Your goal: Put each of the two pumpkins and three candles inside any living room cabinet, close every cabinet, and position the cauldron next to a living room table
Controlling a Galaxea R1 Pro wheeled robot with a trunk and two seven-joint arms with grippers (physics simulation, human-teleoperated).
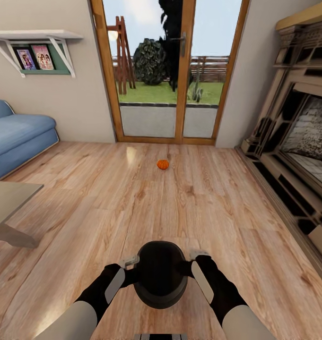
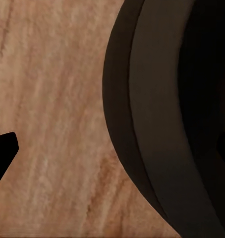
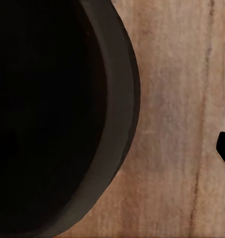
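Head cam: the black cauldron [image 1: 161, 274] sits at 6 o'clock, squeezed between the left gripper [image 1: 131, 260] and right gripper [image 1: 195, 255], both pressed against its sides. One orange pumpkin [image 1: 162, 164] sits way off at 12 on the wood floor [image 1: 217, 203], near the glass doors [image 1: 165, 71]. Left wrist cam shows the cauldron's rim [image 2: 157, 124] at 3 o'clock; right wrist cam has it [image 3: 53, 119] at 9, but I can't tell from either how far the jaws are open.

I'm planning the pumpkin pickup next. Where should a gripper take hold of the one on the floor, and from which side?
The pumpkin sits alone on the open wood floor before the glass door. Probably best: come from above and close across its round ribbed body at the widest part; nothing crowds either side.
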